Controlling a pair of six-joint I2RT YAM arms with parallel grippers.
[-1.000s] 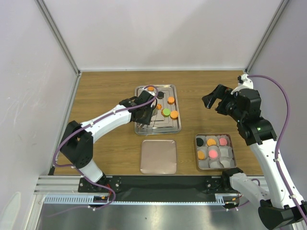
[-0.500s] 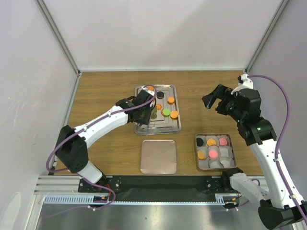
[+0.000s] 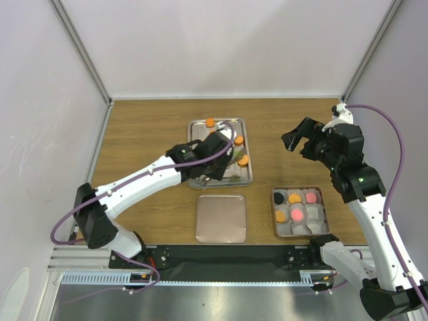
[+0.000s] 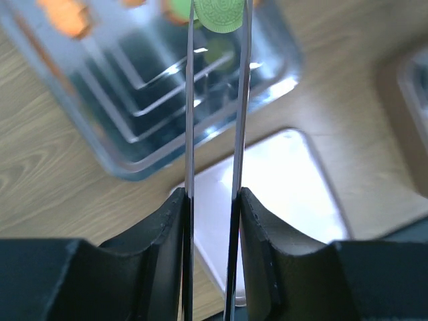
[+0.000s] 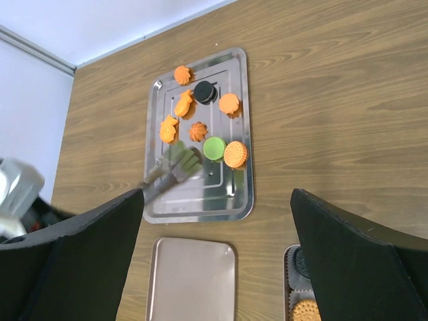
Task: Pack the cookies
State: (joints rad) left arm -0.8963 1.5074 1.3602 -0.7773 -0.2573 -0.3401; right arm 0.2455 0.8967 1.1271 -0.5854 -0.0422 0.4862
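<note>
Several orange cookies (image 5: 229,103), one black (image 5: 204,91) and one green (image 5: 214,147) lie on the steel tray (image 3: 247,180). My left gripper (image 3: 231,158) hangs over the tray's middle, its thin blades shut on a second green cookie (image 4: 218,13), which shows blurred in the right wrist view (image 5: 182,160). My right gripper (image 3: 297,140) is open and empty, held high over bare wood to the right of the tray. The small square box (image 3: 322,231) at the front right holds black, orange and pink cookies (image 3: 295,215) in paper cups.
A flat metal lid (image 3: 221,219) lies on the wood just in front of the tray, left of the box. White walls and frame posts close in the table on three sides.
My left arm has swung from the tray's left side to its middle, carrying the green cookie. The right arm has not moved.
</note>
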